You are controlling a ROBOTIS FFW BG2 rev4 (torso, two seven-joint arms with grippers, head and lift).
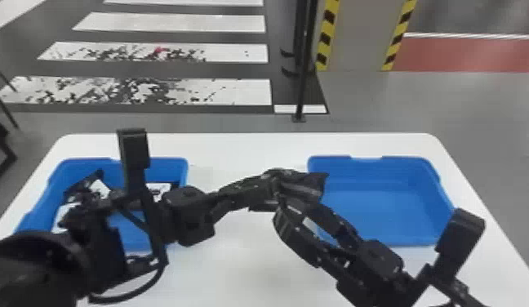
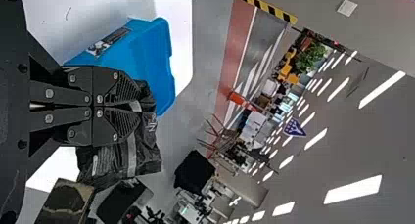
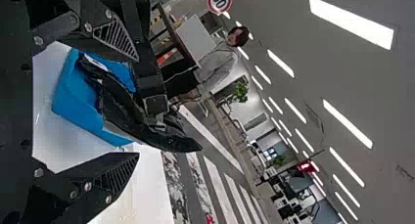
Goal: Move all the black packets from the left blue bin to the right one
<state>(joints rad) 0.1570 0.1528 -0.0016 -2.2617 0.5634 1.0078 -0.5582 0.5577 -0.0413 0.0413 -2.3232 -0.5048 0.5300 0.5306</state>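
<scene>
While a crinkled, glossy black packet (image 1: pixel 314 183) is pinched in the left gripper (image 1: pixel 278 181), the right gripper (image 1: pixel 296 204) is held open beside it, and what a meeting this is at the middle of the table! The left arm is brought in from eight o'clock on the head view's dial, the right from five.

Over to the left wrist view: the black fingers are closed tight together at their ribbed tips, and the packet is caught there, its dark folds spread out past them. In the right wrist view the right gripper's fingers are set wide apart, and the packet is seen between them; whether it is touched by either one cannot be told.

Out at nine o'clock on the white, round-cornered table (image 1: pixel 251 151), the rectangular blue plastic left bin (image 1: pixel 165 163) is partly covered by the left arm, with black packets with white patches (image 1: pixel 159 187) lying inside. Across at three o'clock, the matching blue plastic right bin (image 1: pixel 382 208) is placed, and the held packet's free end is seen against its nine o'clock edge. Up at one o'clock, beyond the table, a slim black pole (image 1: pixel 302 81) is stood on the grey floor.
</scene>
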